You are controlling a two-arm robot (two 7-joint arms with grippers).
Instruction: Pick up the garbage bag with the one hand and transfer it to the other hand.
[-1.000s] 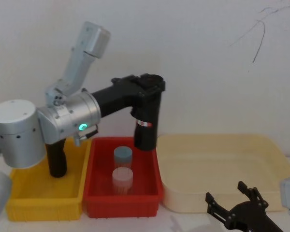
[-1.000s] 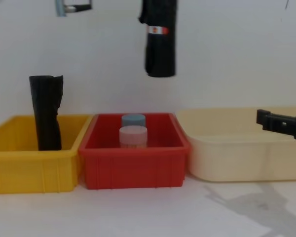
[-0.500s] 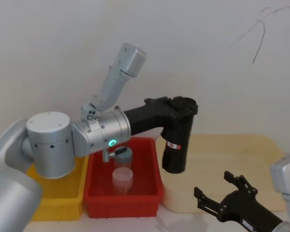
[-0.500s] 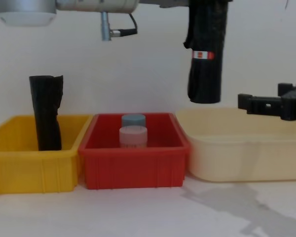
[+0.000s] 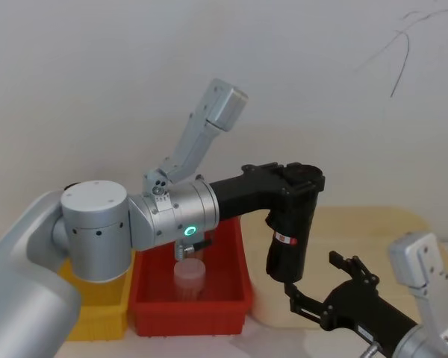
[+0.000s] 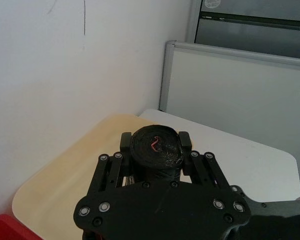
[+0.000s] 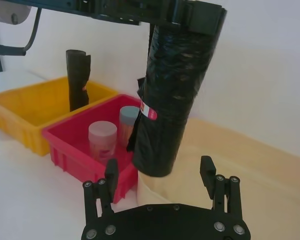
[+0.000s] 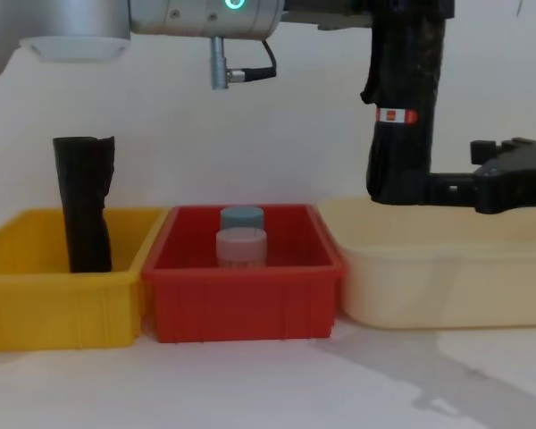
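Observation:
The garbage bag [image 5: 287, 242], a black crinkly roll with a red-and-white label band, hangs upright over the near left part of the cream tray [image 5: 373, 239]. My left gripper [image 5: 299, 183], on the green-lit arm, is shut on the bag's top end [image 6: 156, 150]. The bag [image 8: 402, 107] hangs clear of the tray in the chest view. My right gripper [image 5: 312, 274] is open just to the right of the bag's lower end. In the right wrist view the bag [image 7: 170, 100] stands ahead of the right gripper [image 7: 159, 167], its bottom between the spread fingers [image 7: 111, 170] without touching them.
A yellow bin [image 8: 36, 295] at the left holds a plain black roll [image 8: 85, 214]. The red bin [image 8: 241, 304] in the middle holds a blue-capped jar [image 8: 241, 217] and a pale jar [image 8: 241, 246]. The cream tray [image 8: 447, 286] lies to the right.
My left arm carried the bag rightward and lower, from above the red bin to over the cream tray. My right gripper rose and moved left up to the bag's lower end.

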